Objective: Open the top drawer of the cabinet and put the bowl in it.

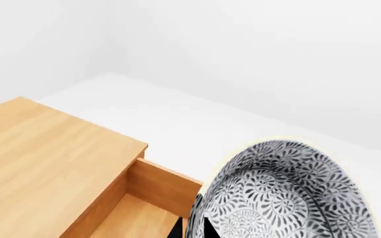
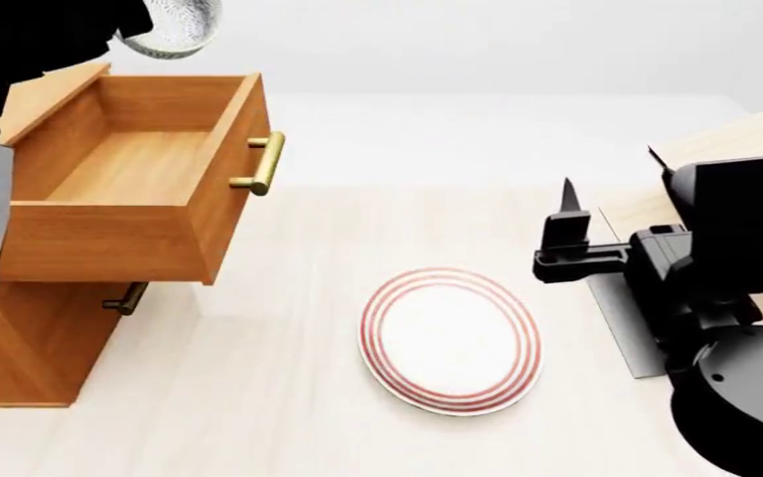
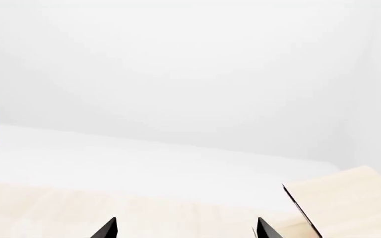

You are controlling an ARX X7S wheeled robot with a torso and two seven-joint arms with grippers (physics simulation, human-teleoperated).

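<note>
In the left wrist view, the bowl point(image 1: 289, 191) is seen close against the camera, its patterned outside filling the lower corner, with the dark tips of the left claw point(image 1: 194, 229) closed on its rim. Beyond it the top drawer point(image 1: 144, 203) is pulled out from under the cabinet point(image 1: 38, 158) top, its pale interior showing.

In the head view, the bowl point(image 2: 170, 25) is held high, over the far back edge of the top drawer point(image 2: 130, 164) rather than squarely above its floor. The cabinet point(image 2: 37, 348) stands at the bench's left edge. The drawer is judged open far enough. A release from this height risks the bowl striking the drawer's back wall, tipping, or bouncing out; a thin rim grip may also slip during lowering. The plate point(image 2: 451, 340) lies near the bench's middle, well apart.

In the right wrist view, the right claw point(image 3: 187, 229) is seen spread wide and holding nothing, near the pale plank rack point(image 3: 343, 203), and plays no part at present.
</note>
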